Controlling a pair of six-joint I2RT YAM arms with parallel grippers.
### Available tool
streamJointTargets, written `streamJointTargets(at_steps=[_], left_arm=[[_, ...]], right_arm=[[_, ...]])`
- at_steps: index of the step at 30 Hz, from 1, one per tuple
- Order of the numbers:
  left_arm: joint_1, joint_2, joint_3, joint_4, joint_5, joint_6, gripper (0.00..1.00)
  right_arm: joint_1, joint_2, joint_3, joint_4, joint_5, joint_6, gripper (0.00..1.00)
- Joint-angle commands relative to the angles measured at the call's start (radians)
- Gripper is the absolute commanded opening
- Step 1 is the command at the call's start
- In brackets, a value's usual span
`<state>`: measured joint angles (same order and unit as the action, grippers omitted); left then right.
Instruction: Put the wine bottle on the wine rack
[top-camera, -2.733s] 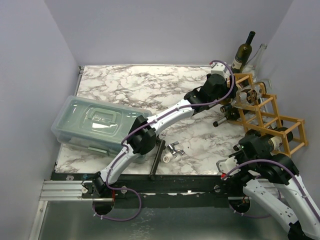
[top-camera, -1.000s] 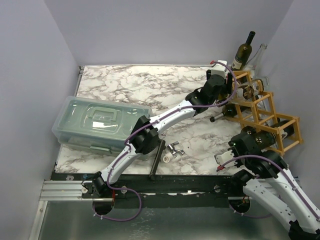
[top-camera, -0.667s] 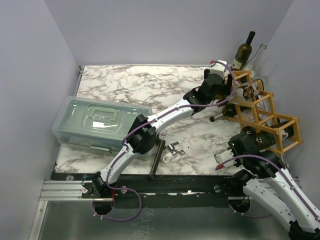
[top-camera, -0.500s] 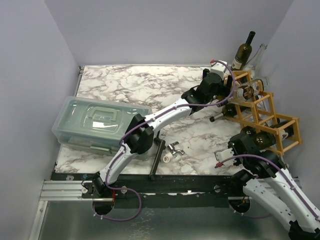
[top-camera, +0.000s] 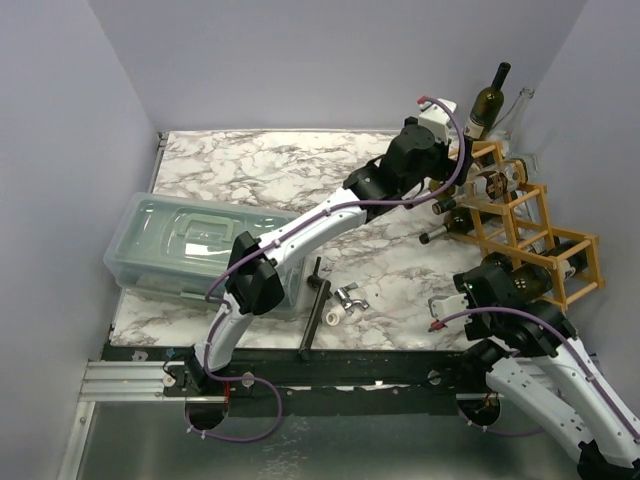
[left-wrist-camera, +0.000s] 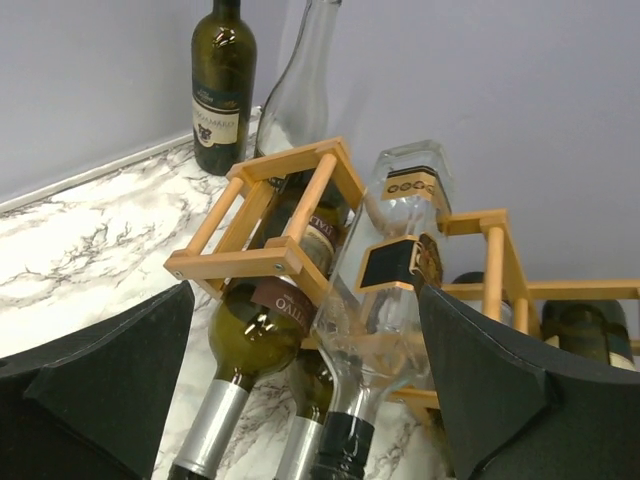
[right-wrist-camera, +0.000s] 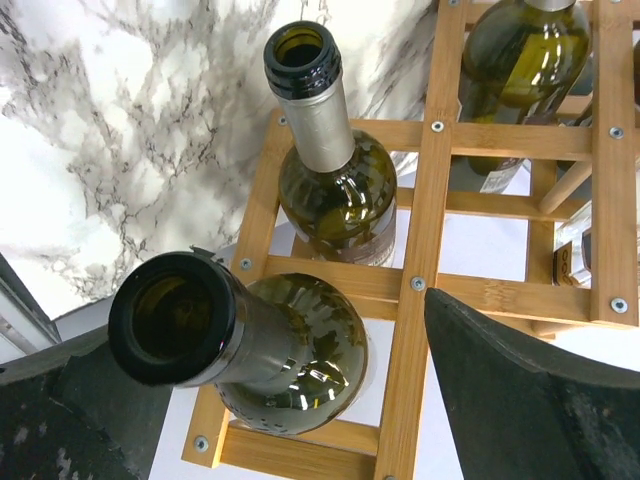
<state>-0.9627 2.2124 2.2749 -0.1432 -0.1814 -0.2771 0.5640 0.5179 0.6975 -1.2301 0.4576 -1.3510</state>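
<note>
The wine rack (top-camera: 588, 262) stands at the table's right edge with several bottles lying in its cells. A clear wine bottle (left-wrist-camera: 392, 262) rests across an upper cell of the wine rack (left-wrist-camera: 262, 260), neck toward the left wrist camera. My left gripper (left-wrist-camera: 300, 400) stands open around it, both fingers apart from the glass. It hovers at the rack's back end (top-camera: 447, 170). A dark green bottle (right-wrist-camera: 295, 350) lies in a front cell of the wine rack (right-wrist-camera: 430, 200). My right gripper (right-wrist-camera: 300, 420) is open, its fingers off that bottle, at the front end (top-camera: 512, 283).
A green bottle (top-camera: 487, 103) and a clear bottle (top-camera: 517, 112) stand upright behind the rack, against the wall. A clear lidded bin (top-camera: 195, 245) sits at the left. A black bar (top-camera: 312, 315) and a small metal fitting (top-camera: 345, 300) lie near the front edge.
Both grippers have opened. The left gripper has let go of the clear bottle and lifted back from the rack. The right gripper has released the dark bottle and drawn back slightly.
</note>
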Motion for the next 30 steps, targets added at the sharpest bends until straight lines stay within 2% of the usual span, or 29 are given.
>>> streamJointTargets(at_steps=[1,9,15,21,27,30], left_arm=[[-0.005,-0.097,-0.024,-0.08,0.069,0.006,0.96],[-0.005,-0.25,-0.11,-0.178,0.108,0.032,0.96],[-0.004,-0.417,-0.316,-0.195,0.136,0.092,0.96],[-0.005,-0.504,-0.456,-0.209,0.05,0.179,0.96],[0.004,-0.623,-0.661,-0.149,-0.11,0.242,0.96],[0.004,-0.684,-0.763,-0.085,-0.189,0.304,0.96]], right_arm=[[0.007,-0.018,0.066,-0.065,-0.103,0.003,1.0],[0.006,-0.012,0.126,-0.156,-0.359,0.024,1.0],[0.006,0.013,0.184,-0.184,-0.52,0.096,1.0],[0.007,0.031,0.234,-0.117,-0.668,0.155,1.0],[0.007,0.066,0.234,0.008,-0.62,0.169,1.0],[0.006,0.102,0.227,0.008,-0.574,0.156,1.0]])
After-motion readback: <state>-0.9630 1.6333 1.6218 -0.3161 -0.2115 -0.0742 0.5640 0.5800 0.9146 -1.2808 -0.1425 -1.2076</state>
